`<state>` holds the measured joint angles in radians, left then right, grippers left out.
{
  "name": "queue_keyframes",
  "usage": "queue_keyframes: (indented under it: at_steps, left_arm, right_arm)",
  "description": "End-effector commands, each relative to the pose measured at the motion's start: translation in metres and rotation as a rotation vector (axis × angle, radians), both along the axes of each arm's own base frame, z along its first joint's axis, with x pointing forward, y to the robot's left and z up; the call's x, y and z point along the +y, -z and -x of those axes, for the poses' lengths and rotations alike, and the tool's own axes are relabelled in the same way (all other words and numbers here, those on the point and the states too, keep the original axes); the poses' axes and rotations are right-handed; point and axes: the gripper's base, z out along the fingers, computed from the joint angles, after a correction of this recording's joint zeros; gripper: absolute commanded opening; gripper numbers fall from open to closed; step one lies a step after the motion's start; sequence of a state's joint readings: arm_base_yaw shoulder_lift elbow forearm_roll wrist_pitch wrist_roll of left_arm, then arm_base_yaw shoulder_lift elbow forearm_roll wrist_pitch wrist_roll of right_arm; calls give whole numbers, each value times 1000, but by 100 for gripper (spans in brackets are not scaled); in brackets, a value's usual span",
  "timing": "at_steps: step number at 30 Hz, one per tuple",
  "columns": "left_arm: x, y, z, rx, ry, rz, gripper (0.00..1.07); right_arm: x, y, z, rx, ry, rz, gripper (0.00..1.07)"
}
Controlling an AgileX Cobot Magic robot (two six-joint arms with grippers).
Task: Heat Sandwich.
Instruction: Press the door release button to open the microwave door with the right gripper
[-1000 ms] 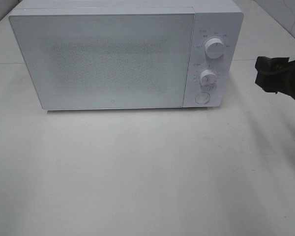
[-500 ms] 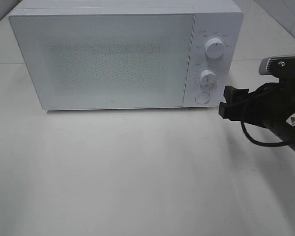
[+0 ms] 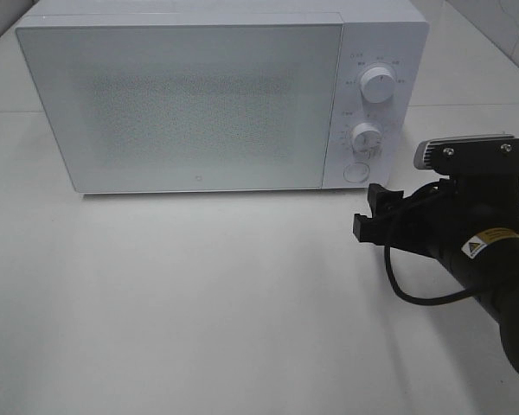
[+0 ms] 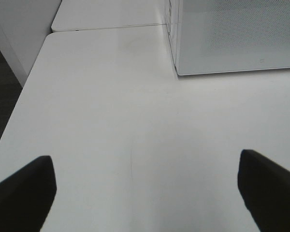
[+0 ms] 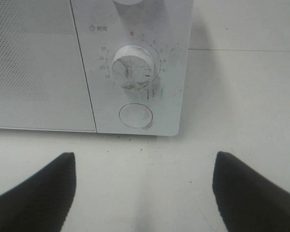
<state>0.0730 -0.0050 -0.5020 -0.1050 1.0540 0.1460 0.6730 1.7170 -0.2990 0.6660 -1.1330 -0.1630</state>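
White microwave (image 3: 221, 95), door (image 3: 183, 111) shut, right jaws wide apart (empty) near its timer dial (image 3: 366, 138), left jaws likewise

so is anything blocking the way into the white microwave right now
Yes: the white microwave's speckled front door is shut across its opening. No sandwich shows in any view. Nothing visible lies between the open right pincer and the round white button.
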Motion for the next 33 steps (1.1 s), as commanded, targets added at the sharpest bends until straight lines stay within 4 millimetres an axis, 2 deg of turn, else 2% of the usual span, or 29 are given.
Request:
queue_keyframes:
  at_steps: [1,11,16,20,23,24,25,27,28,30,33]
  left_arm:
    - [0,-1,3,-32,-7,7,96]
    - [0,-1,3,-32,-7,7,96]
    - [0,-1,3,-32,-7,7,96]
    - [0,-1,3,-32,-7,7,96]
    - [0,-1,3,-32,-7,7,96]
    - [0,-1,3,-32,-7,7,96]
    - [0,-1,3,-32,-7,7,96]
    - [0,-1,3,-32,-7,7,96]
    - [0,-1,3,-32,-7,7,96]
    - [0,-1,3,-32,-7,7,96]
    - [0,-1,3,-32,-7,7,96]
  right_arm:
    - [1,-2,0,-25,-1,22,76]
    - [1,-2,0,-24,4,12,75]
    - [1,-2,0,-20,26,-52,75]
    - [1,-2,0,-6,95,-251,75]
    - [1,-2,0,0,122,-329,75]
    - [1,-2,0,6,151,-414,75]
    - [1,-2,0,6,151,-414,75]
    - [1,-2,0,13,186,-516,75]
    - [1,-2,0,21,223,-623,75]
    - [1,-2,0,24,239,-667,75]
    - [1,-2,0,38,305,-860,75]
